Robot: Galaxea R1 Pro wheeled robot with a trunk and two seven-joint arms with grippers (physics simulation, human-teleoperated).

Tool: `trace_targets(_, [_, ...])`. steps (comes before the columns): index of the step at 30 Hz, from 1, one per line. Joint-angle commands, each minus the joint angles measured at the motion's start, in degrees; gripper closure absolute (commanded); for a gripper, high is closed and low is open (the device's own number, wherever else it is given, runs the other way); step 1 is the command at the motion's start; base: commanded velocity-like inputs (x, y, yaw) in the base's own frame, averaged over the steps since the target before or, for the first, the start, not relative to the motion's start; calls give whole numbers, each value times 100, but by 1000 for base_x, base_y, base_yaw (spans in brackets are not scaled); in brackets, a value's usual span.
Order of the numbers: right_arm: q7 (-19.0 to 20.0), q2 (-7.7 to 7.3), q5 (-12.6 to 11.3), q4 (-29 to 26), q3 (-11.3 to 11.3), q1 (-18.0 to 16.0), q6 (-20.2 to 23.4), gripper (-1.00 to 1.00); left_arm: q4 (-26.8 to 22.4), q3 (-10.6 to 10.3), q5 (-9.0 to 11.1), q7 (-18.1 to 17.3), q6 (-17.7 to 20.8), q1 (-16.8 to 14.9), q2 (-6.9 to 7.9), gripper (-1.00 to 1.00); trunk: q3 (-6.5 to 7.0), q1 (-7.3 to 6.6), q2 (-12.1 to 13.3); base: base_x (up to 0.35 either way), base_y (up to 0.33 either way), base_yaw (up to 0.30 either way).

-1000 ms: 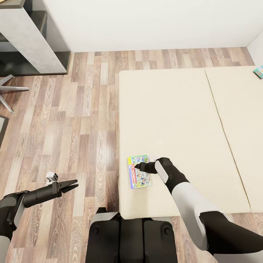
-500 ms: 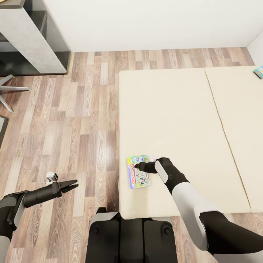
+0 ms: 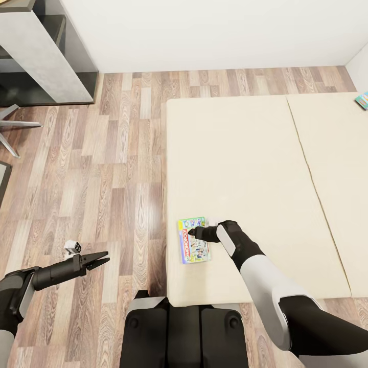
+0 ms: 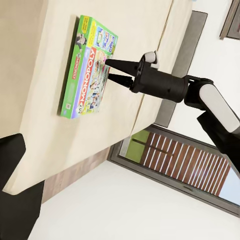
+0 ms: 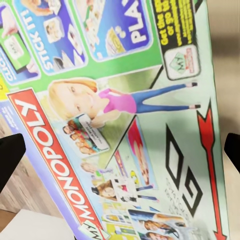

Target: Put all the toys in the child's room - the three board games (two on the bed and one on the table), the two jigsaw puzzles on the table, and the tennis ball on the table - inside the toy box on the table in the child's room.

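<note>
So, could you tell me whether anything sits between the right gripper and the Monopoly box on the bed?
Nothing visible does. The right gripper hangs directly over the Monopoly box near the bed corner, jaws open, with bare box face beneath it.

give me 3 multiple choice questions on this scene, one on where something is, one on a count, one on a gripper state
1. Where does the Monopoly game box lie?
A. on the floor
B. on the bed, near its corner
C. on the desk

2. How many game boxes show on the bed in the head view?
A. two
B. four
C. none

3. How is the right gripper?
A. shut on the box
B. open over the box
C. holding a ball

Key: 1 B, the box rests on the cream mattress; 2 A, a second game box sits at the far edge; 3 B, the left wrist view shows its fingers spread.
</note>
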Motion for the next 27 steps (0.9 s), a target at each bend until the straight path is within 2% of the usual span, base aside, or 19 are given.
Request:
trace_targets(1, [14, 0, 17, -6, 2, -1, 22, -100, -1, 1, -4, -24, 61, -1, 1, -100, -6, 3, -9, 0, 0, 0])
trace_targets(27, [14, 0, 16, -14, 10, -1, 8, -100, -1, 1, -4, -24, 61, -1, -4, -100, -6, 3, -9, 0, 0, 0])
